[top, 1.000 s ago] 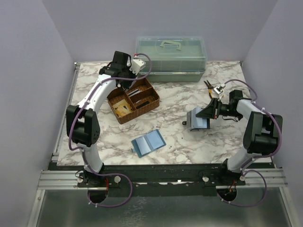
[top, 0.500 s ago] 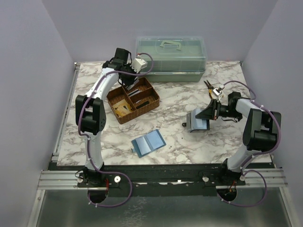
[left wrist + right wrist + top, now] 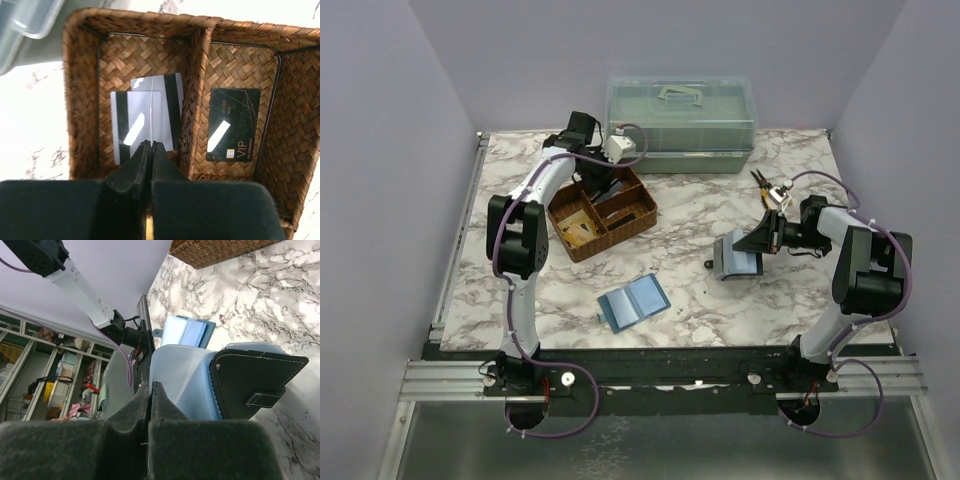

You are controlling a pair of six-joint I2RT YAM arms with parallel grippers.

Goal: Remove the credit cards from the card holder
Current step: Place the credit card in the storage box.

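Note:
The card holder [image 3: 735, 262], black with a snap tab and light blue-grey leaves, is held open above the table at the right. My right gripper [image 3: 752, 243] is shut on the edge of one of its inner leaves [image 3: 180, 375]; the black cover [image 3: 255, 380] hangs to the right of the jaws [image 3: 151, 384]. My left gripper [image 3: 597, 180] hovers over the wicker basket [image 3: 582, 252], shut [image 3: 151, 144] on a thin card seen edge-on [image 3: 150, 110]. Below it two silver cards [image 3: 125, 130] lie in one compartment and a black VIP card [image 3: 232, 125] in the neighbouring one.
A light-blue flat folder [image 3: 633, 302] lies open near the table's front middle. A clear lidded plastic box [image 3: 680, 120] stands at the back. The basket's woven walls [image 3: 80, 100] ring the cards.
My left arm has lowered its gripper over the basket. The right arm and the card holder have not moved.

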